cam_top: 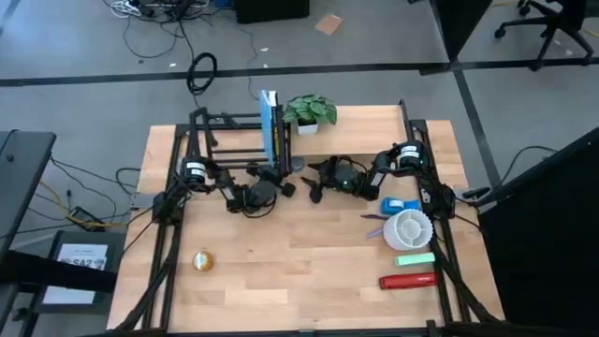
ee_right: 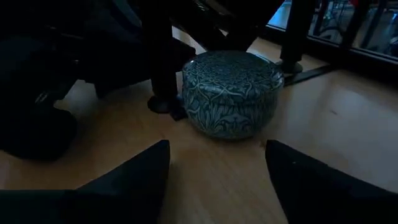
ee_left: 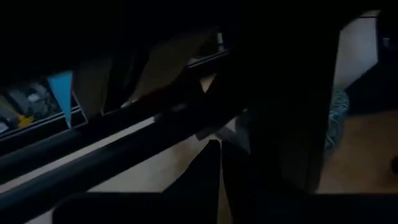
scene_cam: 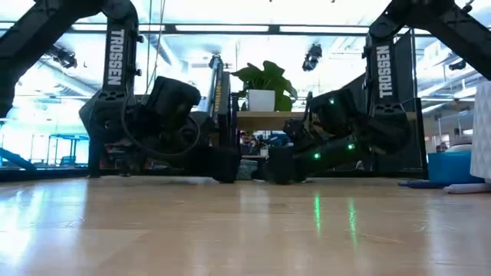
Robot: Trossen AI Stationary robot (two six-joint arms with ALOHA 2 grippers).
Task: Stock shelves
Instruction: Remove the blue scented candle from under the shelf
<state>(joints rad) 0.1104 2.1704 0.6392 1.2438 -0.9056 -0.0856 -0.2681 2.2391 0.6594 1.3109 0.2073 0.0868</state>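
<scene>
Right jaws gape wide, empty, facing patterned tin; left jaws' state unclear.

A patterned round tin and the shelf's leg block the right gripper at 12 o'clock.

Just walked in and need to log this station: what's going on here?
Shelf stocking, with nothing held yet. Both arms sit low at mid-table in front of the wooden-topped stand, which already carries a potted plant and an upright blue book. The right gripper is open, facing a patterned teal tin on the table. The left gripper rests by the stand. A red package and white bowl wait at the right.
</scene>
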